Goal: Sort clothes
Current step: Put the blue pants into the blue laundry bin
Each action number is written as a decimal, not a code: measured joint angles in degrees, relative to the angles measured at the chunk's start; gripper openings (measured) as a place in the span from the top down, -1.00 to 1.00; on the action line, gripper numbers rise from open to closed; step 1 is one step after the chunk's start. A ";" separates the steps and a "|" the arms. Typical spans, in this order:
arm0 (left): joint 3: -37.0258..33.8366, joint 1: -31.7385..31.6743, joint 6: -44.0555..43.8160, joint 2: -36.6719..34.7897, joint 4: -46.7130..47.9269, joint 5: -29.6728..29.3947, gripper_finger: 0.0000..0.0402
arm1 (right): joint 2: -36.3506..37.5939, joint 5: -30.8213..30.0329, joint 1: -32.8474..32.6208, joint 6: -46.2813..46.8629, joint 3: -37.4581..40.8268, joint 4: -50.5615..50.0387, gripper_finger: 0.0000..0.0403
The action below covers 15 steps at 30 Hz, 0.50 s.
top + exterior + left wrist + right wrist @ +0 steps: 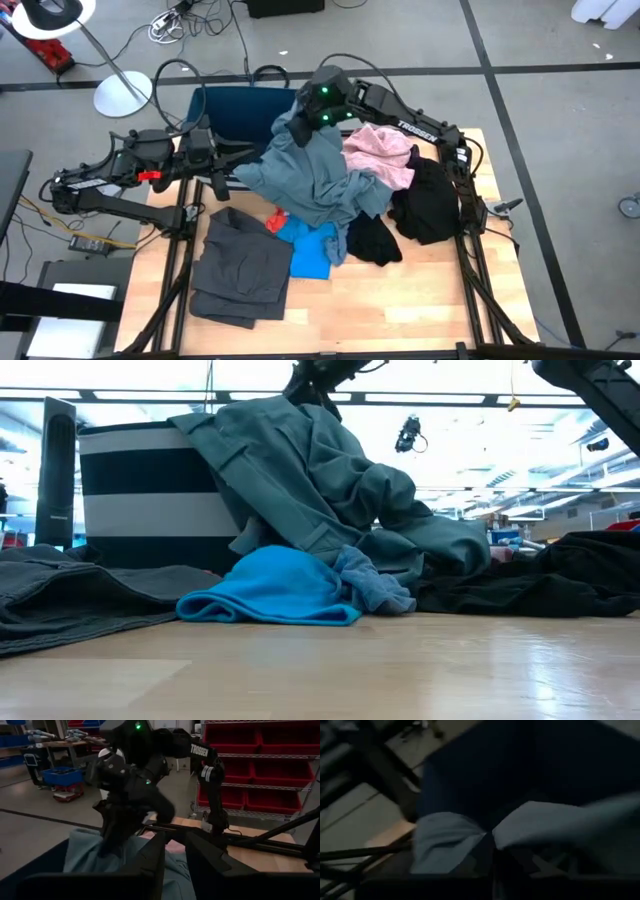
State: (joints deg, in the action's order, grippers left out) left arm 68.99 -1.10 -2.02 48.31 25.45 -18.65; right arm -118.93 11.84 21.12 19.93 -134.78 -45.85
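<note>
Right end effector (303,118) up at about twelve o'clock of the bench (400,300), hanging over the rim of the dark blue fabric bin (235,110); it pinches the grey-blue garment (310,175) by a bunched fold, the fingers pressed together on the cloth as the right wrist view shows it (495,837); the garment's top is lifted against the bin's edge, the rest trailing down onto the heap at bench centre. From the low view the same garment (320,480) drapes in front of the bin's striped wall (150,490), its lower part pooled on the wood.

Left end effector (222,160) at about ten o'clock, at the grey-blue cloth's edge; fingers (150,865) stand a little apart with the cloth pinched between them.

Other clothes: pink piece (380,150) at one o'clock of the heap; black pieces (425,205) at three o'clock and another black one (375,240) nearer the front; bright blue garment (312,250) at six o'clock, part under the grey-blue; a scrap of red-orange (277,218) peeping beside it; dark grey garment (240,265) spread flat at eight o'clock, apart from the heap.

Handling, as I judge it: the grey-blue piece looks large, limp and light; it will sag and drag, and its tail may snag the blue one beneath; a hold on a thick gathered fold or hem should grip better than a single layer; it likely needs lifting high to clear the bin's rim.
</note>
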 joint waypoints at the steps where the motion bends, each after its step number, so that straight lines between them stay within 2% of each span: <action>1: 0.00 0.00 -0.02 0.00 0.00 0.00 0.60 | 0.13 0.99 -0.01 0.28 0.00 0.22 0.75; 10: -0.02 0.00 -1.42 0.00 0.19 0.00 0.60 | 0.72 1.90 0.31 0.83 -0.02 0.75 -0.01; 15: -0.02 0.00 -1.44 0.00 0.27 0.00 0.60 | 4.10 1.90 1.81 0.54 -0.01 0.46 -0.26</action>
State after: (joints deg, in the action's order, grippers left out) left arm 68.97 -1.10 -3.46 48.31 25.72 -18.65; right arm -114.83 13.74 22.93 20.47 -134.79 -45.39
